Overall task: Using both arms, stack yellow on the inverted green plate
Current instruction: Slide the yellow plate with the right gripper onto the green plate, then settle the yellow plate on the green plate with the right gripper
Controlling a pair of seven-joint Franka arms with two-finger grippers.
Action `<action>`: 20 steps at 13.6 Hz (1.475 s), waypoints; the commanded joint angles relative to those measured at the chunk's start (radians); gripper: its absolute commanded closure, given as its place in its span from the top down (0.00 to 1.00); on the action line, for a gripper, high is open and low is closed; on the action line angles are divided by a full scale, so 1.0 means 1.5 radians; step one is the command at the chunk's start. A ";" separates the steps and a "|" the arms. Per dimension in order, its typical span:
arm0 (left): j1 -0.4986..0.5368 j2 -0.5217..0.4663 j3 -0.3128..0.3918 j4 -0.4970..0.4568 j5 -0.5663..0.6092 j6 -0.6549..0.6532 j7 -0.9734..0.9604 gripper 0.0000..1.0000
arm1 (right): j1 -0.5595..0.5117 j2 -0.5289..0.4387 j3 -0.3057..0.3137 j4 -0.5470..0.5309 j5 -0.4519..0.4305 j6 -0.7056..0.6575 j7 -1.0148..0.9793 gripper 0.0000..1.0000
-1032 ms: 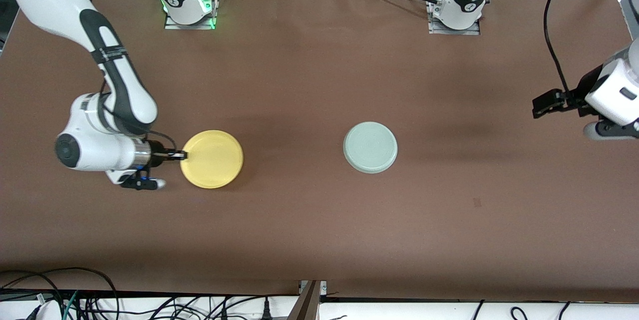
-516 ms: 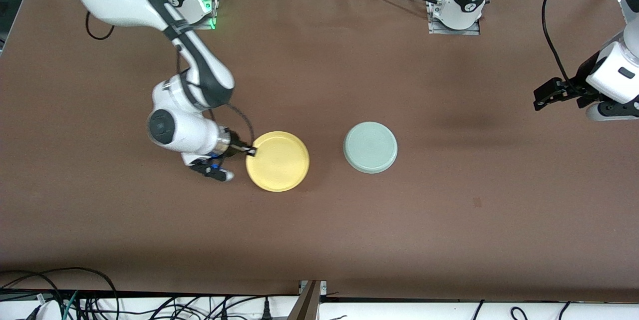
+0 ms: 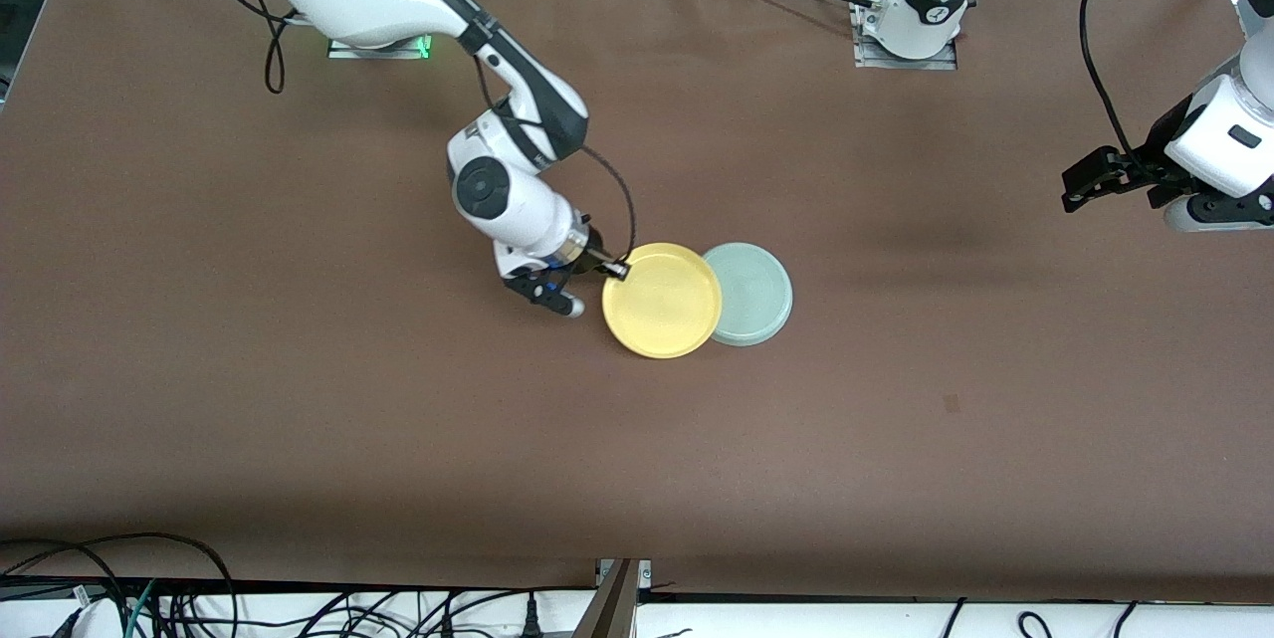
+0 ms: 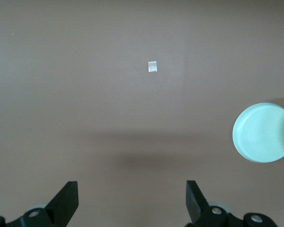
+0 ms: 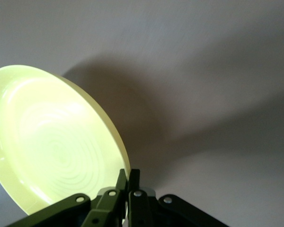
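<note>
Front view: right gripper point(image 3: 616, 270) clamps yellow plate's point(image 3: 662, 301) rim, overlapping green plate point(image 3: 751, 293); left gripper point(image 3: 1080, 188) waits, jaws apart.

- No readable text, label, brand or number is showing on anything in any view (the round marks on the arm bases point(image 3: 936, 13) are staying too small to read).

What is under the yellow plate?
The yellow plate, held at its rim by the shut right gripper, covers one edge of the green plate. That covered edge is hidden; the table lies beneath the rest.
</note>
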 commanded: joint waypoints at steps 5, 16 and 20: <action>-0.004 -0.020 0.002 -0.017 -0.013 0.006 0.015 1.00 | 0.110 0.073 -0.029 0.098 -0.006 0.033 0.070 0.00; -0.003 -0.020 -0.003 -0.009 -0.014 0.024 0.012 1.00 | 0.162 0.128 -0.071 0.173 -0.005 0.035 0.071 0.00; -0.003 -0.020 -0.003 -0.006 -0.014 0.024 0.011 1.00 | 0.167 0.132 -0.071 0.175 -0.005 0.036 0.080 0.00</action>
